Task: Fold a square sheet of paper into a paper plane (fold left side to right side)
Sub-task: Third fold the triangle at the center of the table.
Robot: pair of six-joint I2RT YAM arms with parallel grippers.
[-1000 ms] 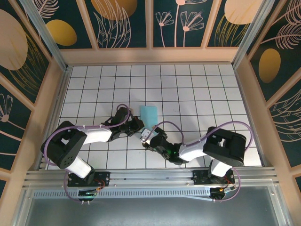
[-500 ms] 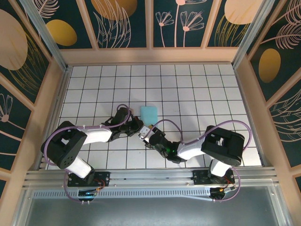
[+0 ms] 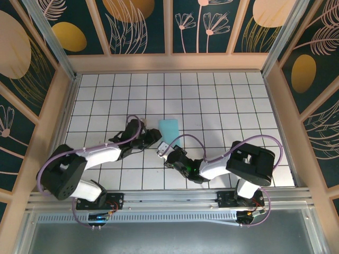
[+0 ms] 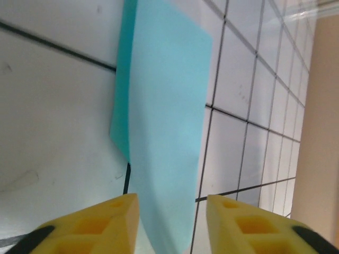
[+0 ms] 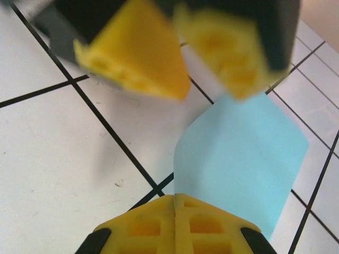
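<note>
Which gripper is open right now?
The left gripper: its yellow fingers stand apart with the paper between them. The right gripper is pinched shut on the paper's edge.

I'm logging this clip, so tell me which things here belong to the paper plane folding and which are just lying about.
Part of the job:
folded turquoise-blue sheet of paper
left gripper
right gripper

Just surroundings, nothing loose:
white grid-tiled table
leaf-patterned wall panels

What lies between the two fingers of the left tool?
The near end of the turquoise sheet of paper lies there, inside the open left tool; the left wrist view shows it.
</note>
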